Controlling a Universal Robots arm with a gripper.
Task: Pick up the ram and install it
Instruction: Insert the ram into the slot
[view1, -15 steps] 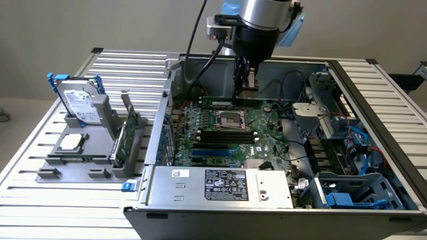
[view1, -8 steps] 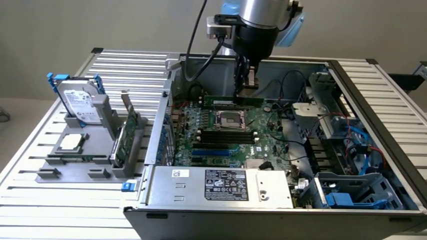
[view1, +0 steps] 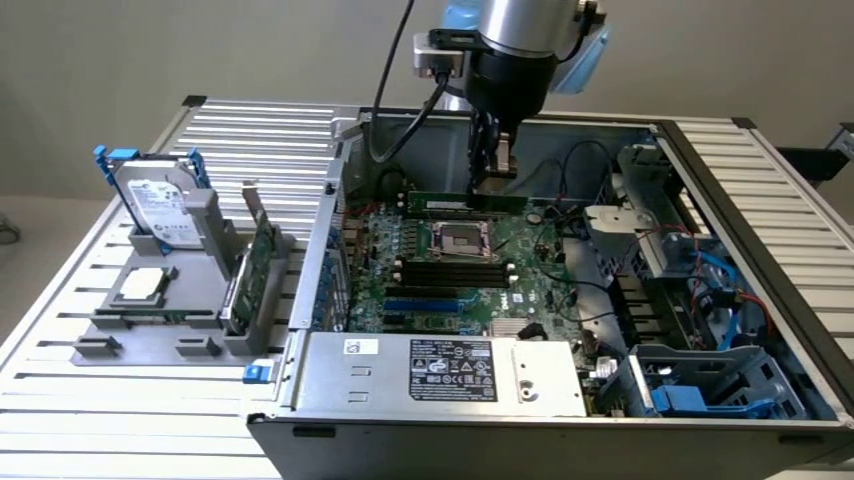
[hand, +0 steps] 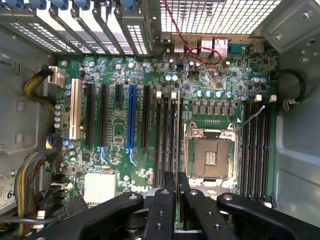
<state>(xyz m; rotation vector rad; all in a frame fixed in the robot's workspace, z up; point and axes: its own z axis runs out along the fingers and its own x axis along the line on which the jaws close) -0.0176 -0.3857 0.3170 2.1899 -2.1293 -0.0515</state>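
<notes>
**Item:** ram (view1: 461, 203), thin green stick, clamped by its upper edge between the narrow-set fingers of the gripper (view1: 494, 178).

**Location:** inside the computer case (view1: 315, 280), edge-down over the memory slots (hand: 167, 135) beside the CPU socket (hand: 210, 157).

**Step:** installing; apparently not yet seated.

**Next move, judged:** calls for the edge lined up with one slot and a straight press.

The slatted table (view1: 267, 130) bears one open computer case (view1: 561, 448) holding one power supply (view1: 441, 370) and one motherboard (view1: 454, 285) with one CPU socket (view1: 470, 240), one white slot (hand: 75, 110) and one blue slot (hand: 132, 115). One grey holder (view1: 160, 330) near the table's edge on the exterior view's left carries one hard drive (view1: 158, 205), one expansion card (view1: 254, 270) and one processor chip (view1: 144, 285). There is one ram (view1: 454, 203) and one gripper (view1: 495, 180).
</notes>
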